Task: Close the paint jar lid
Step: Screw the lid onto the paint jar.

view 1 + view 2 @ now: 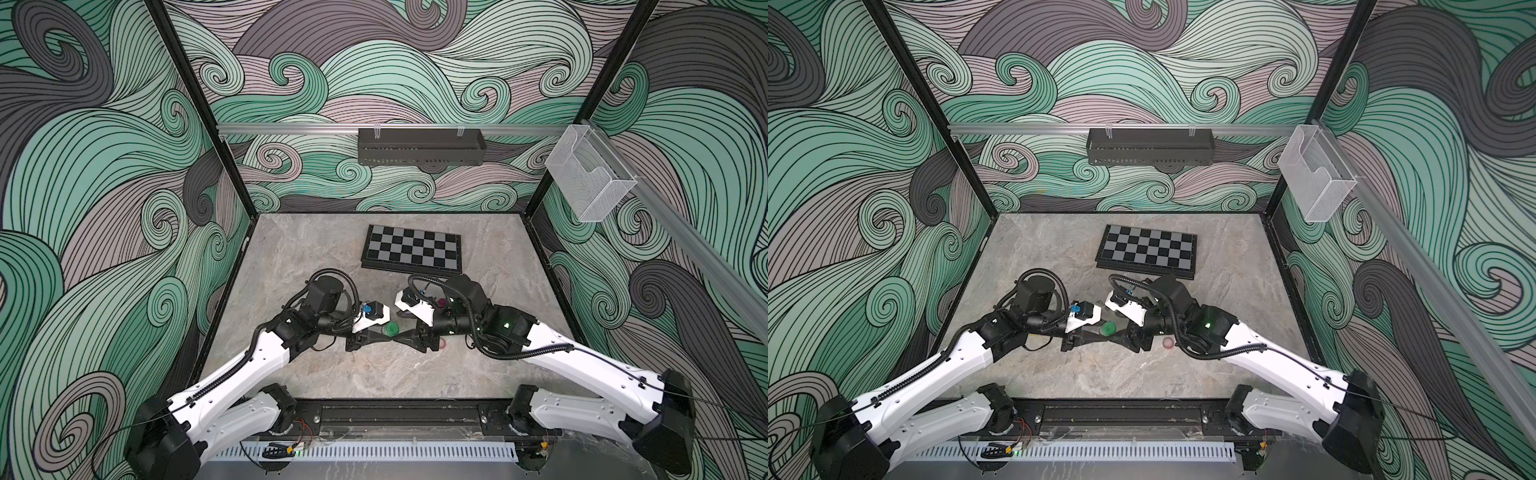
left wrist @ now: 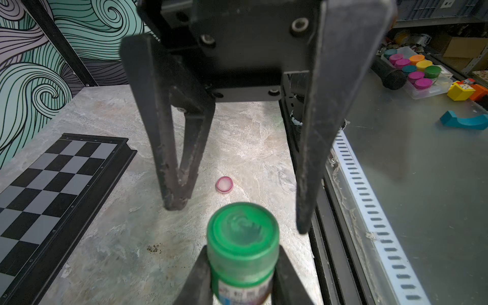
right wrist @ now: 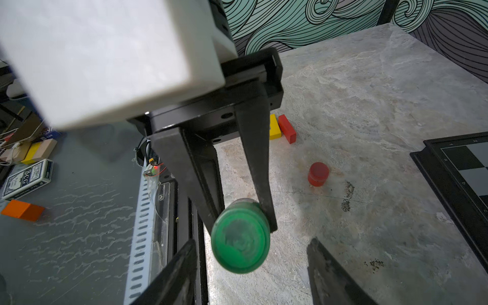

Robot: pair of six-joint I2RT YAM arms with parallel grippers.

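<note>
We find the left jaws clamped on the cylindrical paint jar (image 2: 241,287) beneath its round green plastic lid (image 3: 240,245); the right jaws stand open, flanking the lid without touching it.

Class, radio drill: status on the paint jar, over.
Left gripper shut on green paint jar, lid on. Right gripper open, jaws off the lid. Pink cap lying aside, clear.

Card box (image 3: 27,179): we read "BCG" in the oval on its blue and white face; the smaller print is too blurred for us.
Chessboard (image 3: 462,179): small marks run along the border; we make out what looks like a "D".
Paint jar (image 2: 241,264): its label carries print that we cannot read.
</note>
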